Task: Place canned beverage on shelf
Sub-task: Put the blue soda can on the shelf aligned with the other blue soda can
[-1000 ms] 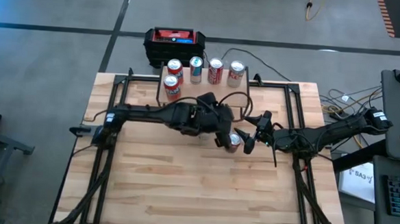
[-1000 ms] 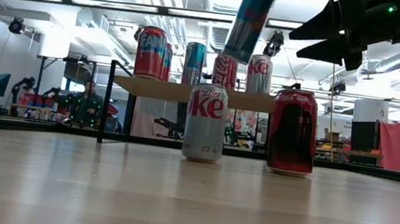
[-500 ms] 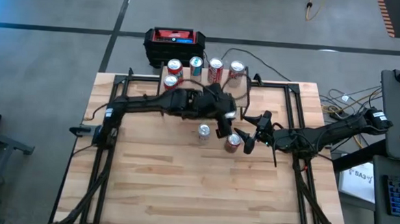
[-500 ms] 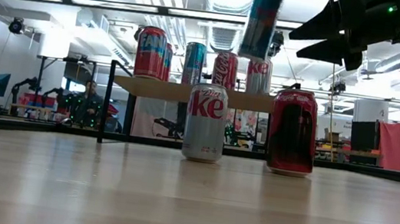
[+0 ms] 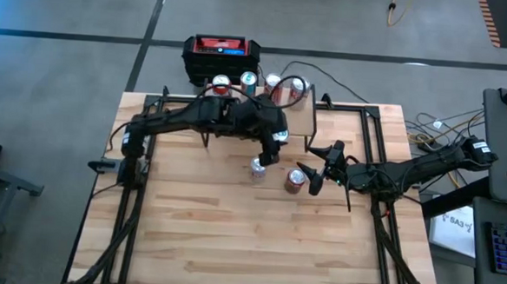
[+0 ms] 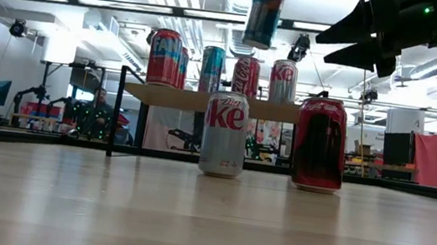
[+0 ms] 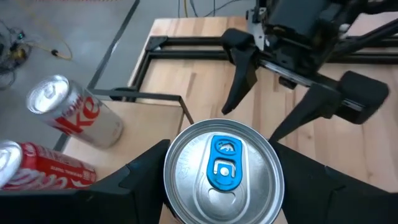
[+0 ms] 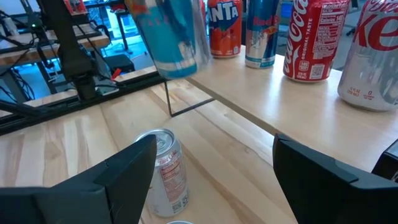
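Pale wood on the table (image 5: 231, 236), crossed by black frame rails. Light wood too on the shelf (image 6: 213, 102) board, over thin black legs. Blue with a red band on the lifted can (image 6: 264, 12), plain silver on its lid and a bright blue tab. Silver with red lettering on the left standing can (image 6: 225, 133); deep red on the right one (image 6: 320, 144). Black with a red top on the far box (image 5: 222, 49).
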`<state>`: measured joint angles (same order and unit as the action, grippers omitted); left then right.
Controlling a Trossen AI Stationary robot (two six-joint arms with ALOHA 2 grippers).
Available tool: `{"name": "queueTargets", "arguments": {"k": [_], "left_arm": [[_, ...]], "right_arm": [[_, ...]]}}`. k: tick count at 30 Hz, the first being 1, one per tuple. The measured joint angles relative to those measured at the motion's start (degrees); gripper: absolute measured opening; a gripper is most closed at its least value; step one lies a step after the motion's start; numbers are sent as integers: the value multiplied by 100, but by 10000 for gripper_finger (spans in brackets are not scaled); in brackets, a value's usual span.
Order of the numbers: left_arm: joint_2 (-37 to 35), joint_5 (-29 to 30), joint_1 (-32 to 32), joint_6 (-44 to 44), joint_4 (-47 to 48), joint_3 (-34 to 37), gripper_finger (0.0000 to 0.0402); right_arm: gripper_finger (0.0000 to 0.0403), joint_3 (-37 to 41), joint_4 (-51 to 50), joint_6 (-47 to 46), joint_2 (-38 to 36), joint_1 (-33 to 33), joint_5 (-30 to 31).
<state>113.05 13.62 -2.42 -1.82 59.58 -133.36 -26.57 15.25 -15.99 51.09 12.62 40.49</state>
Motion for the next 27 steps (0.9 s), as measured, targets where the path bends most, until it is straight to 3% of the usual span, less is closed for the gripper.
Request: {"name": "queueTargets", "arguments": {"k": [6, 14, 21, 27], "left_arm": [[-183, -188, -26, -139, 171, 0, 228], [-654, -1146, -338, -387, 291, 1, 228], [-1160, -1162, -532, -407, 838, 14, 228], [-1709, -1687, -627, -610, 235, 897, 228]], "right_arm": [[299, 0, 2, 0, 0, 0, -2], [299, -1, 1, 0, 0, -1, -1], [299, -1, 2, 0, 0, -1, -1], [299, 0, 2, 0, 0, -2, 0]]}}
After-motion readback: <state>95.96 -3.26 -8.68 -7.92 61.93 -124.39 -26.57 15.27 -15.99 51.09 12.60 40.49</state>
